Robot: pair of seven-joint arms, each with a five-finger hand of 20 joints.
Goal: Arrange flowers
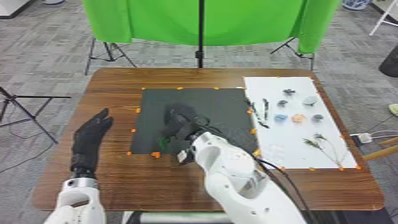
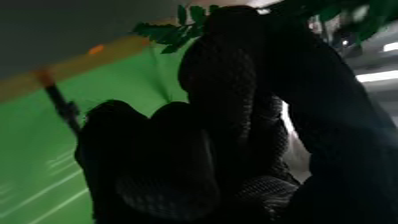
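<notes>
Over the dark mat [image 1: 226, 100], my right hand [image 1: 182, 120] holds a leafy green stem [image 1: 165, 142], whose leaves show beside and below the hand. In the right wrist view the right hand [image 2: 235, 95] has its fingers curled, with green leaves [image 2: 182, 30] at the fingertips. My left hand [image 1: 91, 132] is held up at the left of the mat with straight fingers. On the white sheet [image 1: 275, 87] lie dark sprigs [image 1: 265, 111], a blue flower [image 1: 281, 118], a peach flower [image 1: 298, 118], a pale flower [image 1: 310, 101] and thin-stemmed sprigs [image 1: 324, 145].
The wooden table [image 1: 115, 90] surrounds the mat and sheet, with orange tape pieces along their edges. A green cloth [image 1: 160, 22] hangs behind the table on black stands. Dark cables run along the right arm.
</notes>
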